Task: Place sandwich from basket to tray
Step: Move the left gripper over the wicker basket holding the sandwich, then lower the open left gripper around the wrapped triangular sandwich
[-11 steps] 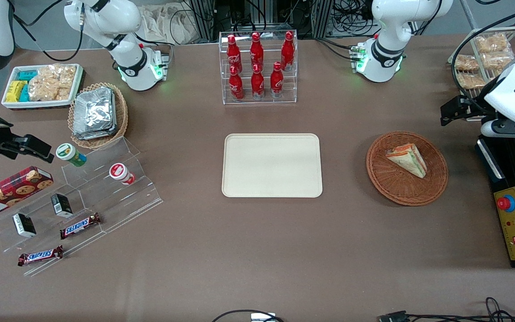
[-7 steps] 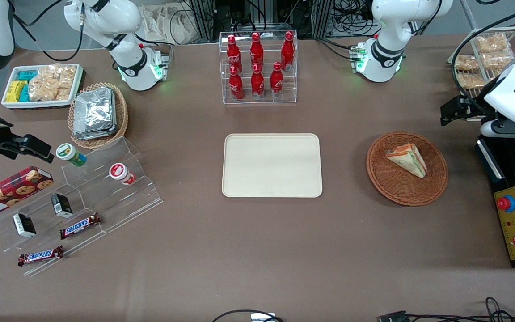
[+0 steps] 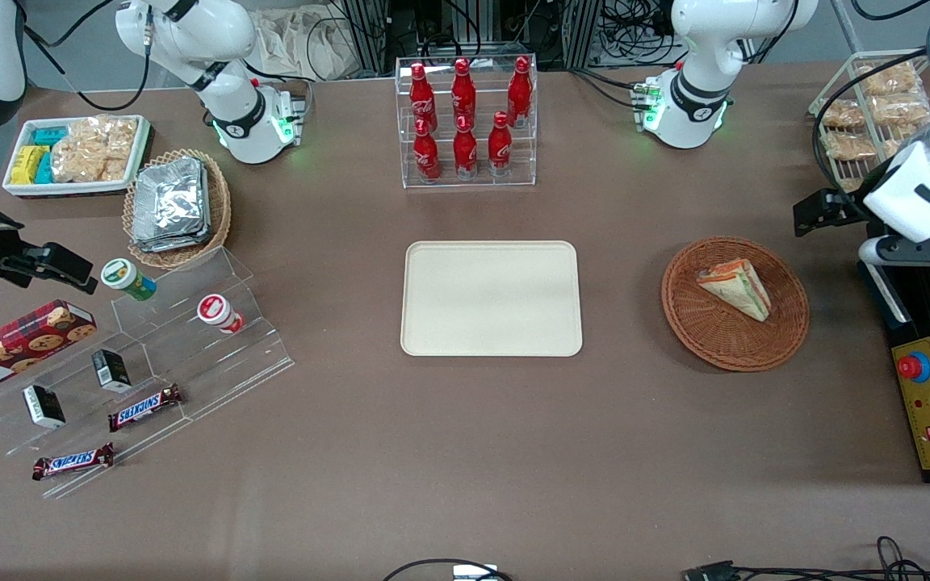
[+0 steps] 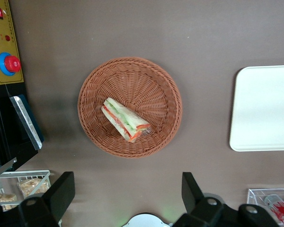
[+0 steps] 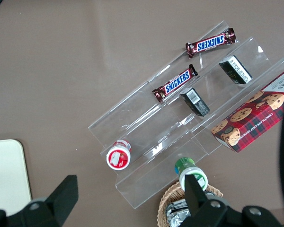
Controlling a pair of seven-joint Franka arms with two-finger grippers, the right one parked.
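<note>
The sandwich, a pale wedge with green, orange and red layers, lies in the reddish-brown wicker basket. The cream tray sits bare at the table's middle, beside the basket toward the parked arm's end. My left gripper hovers high above the table beside the basket, toward the working arm's end and a little farther from the front camera. Its fingers stand wide open with nothing between them.
A black and yellow control box with a red button lies beside the basket at the working arm's end. A wire rack of snack bags stands farther back. A clear rack of red bottles stands farther from the front camera than the tray.
The working arm has shifted slightly, its gripper edging a little toward the basket. Sandwich, basket and tray have not moved.
</note>
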